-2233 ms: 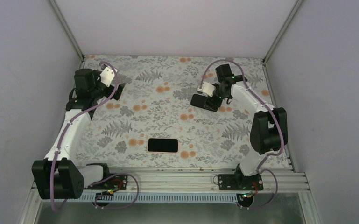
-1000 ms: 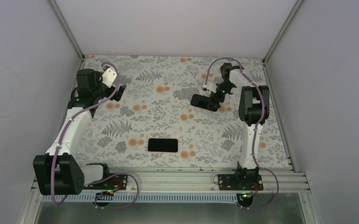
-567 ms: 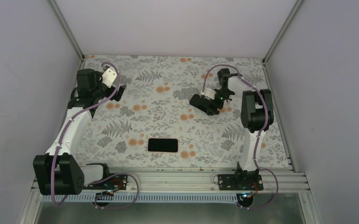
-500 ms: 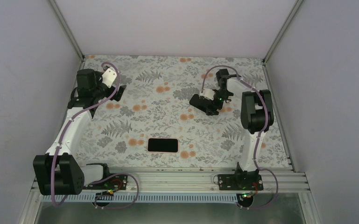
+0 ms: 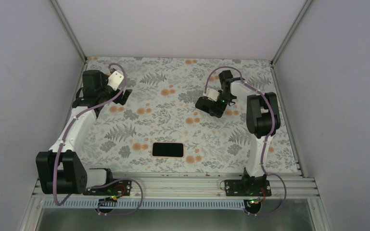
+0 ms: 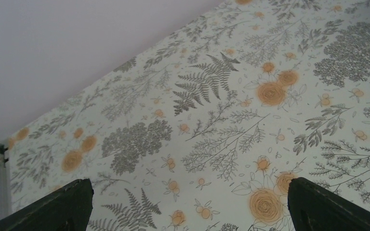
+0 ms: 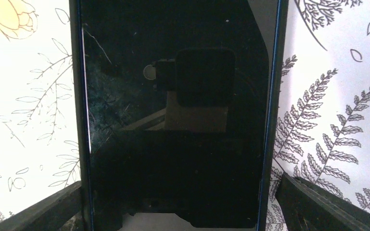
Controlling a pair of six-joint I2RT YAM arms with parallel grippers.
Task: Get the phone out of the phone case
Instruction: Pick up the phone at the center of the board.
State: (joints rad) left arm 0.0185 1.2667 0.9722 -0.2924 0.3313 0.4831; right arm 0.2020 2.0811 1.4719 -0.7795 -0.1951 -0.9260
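Observation:
The phone point(image 5: 166, 149), black with a glossy screen, lies flat inside the pink phone case point(image 5: 182, 150). Only the case's rim shows. It lies near the front middle of the floral table, far from both arms. My left gripper point(image 5: 121, 94) is open and empty over the back left, and its wrist view point(image 6: 190, 185) shows cloth and the grey wall. My right gripper point(image 5: 206, 104) is at the back right. In its wrist view point(image 7: 179, 187) the fingers point(image 7: 317, 207) stand wide apart against the long edges of a black glossy slab point(image 7: 173, 96) with blue edges.
Grey walls close the table on the left, right and back. An aluminium rail point(image 5: 173, 185) with the arm bases runs along the near edge. The right arm's elbow point(image 5: 260, 113) is folded up beside its gripper.
The right arm's elbow has swung in and its wrist has turned, with the gripper and slab staying near the same spot. The left gripper has shifted slightly right. The cased phone has not moved.

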